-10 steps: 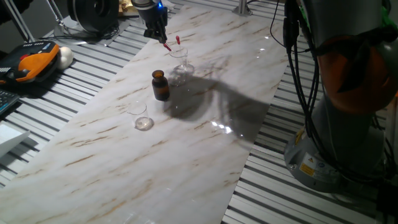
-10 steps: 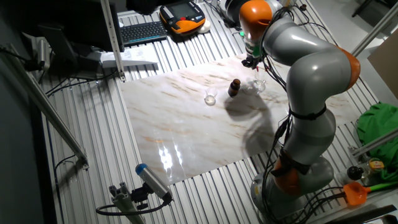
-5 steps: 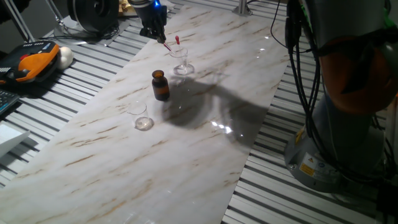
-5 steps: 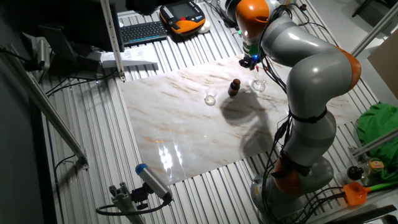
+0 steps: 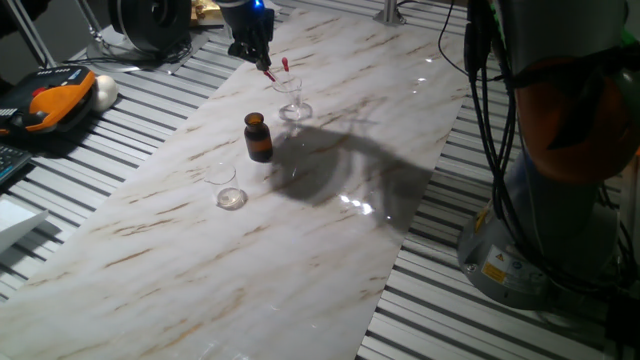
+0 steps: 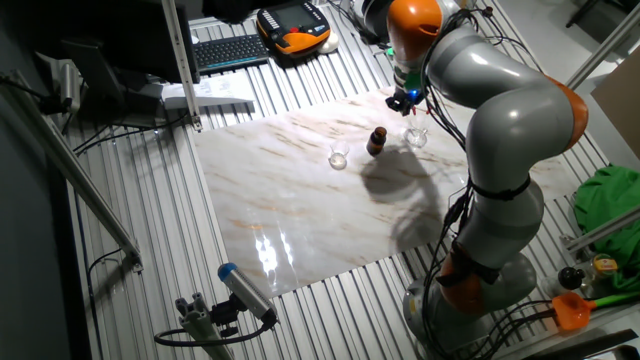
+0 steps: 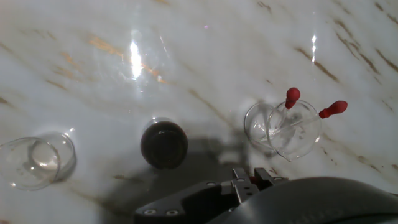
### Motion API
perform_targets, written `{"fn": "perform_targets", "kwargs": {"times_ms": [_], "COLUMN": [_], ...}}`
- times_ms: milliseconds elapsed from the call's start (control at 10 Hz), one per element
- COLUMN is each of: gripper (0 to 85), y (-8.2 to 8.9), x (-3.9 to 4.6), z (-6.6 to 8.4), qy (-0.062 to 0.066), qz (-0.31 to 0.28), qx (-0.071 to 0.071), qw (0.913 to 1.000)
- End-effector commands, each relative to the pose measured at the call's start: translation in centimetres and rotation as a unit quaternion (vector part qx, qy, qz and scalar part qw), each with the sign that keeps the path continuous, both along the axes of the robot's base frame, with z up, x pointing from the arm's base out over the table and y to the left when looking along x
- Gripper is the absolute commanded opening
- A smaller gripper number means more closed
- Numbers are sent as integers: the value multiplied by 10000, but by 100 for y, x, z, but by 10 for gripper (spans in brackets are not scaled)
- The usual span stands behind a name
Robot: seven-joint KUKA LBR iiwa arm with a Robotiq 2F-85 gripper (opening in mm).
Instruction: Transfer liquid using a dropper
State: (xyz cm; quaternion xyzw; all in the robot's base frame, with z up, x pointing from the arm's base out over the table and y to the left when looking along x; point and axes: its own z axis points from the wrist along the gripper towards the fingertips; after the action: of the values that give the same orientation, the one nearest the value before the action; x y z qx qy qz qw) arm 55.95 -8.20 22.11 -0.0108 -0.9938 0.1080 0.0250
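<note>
- One fixed view: gripper high over the far end of the bench; jaws' gap impossible to tell. Two red bulbs seen, so two droppers: dropper leaning in a clear beaker, bulb up. One amber bottle, one second beaker.
- Other fixed view: same things, too small to count.
- Hand view: both droppers crossing inside the beaker, bulbs pointing up-right.

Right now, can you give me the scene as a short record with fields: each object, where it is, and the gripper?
droppers: two, red bulbs up, leaning in the beaker
beaker: clear, upright
amber bottle: upright, between beaker and small glass, touching neither
small glass: upright, looks empty
gripper: raised near the beaker, most likely holding something; nearly shut
</note>
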Motion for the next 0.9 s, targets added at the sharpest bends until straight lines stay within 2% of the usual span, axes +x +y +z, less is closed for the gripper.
{"fn": "perform_targets", "kwargs": {"times_ms": [0, 200, 300, 500, 700, 800], "gripper": [0, 0, 0, 0, 0, 0], "y": [1, 1, 1, 1, 1, 1], "x": [0, 0, 0, 0, 0, 0], "z": [-1, -1, -1, -1, -1, -1], "qy": [16, 14, 25, -34, -189, -226], "qz": [16, 119, 171, 363, 483, 504], "qx": [-31, 82, 84, 259, 401, 446], "qw": [10000, 9999, 9998, 9990, 9979, 9975]}}
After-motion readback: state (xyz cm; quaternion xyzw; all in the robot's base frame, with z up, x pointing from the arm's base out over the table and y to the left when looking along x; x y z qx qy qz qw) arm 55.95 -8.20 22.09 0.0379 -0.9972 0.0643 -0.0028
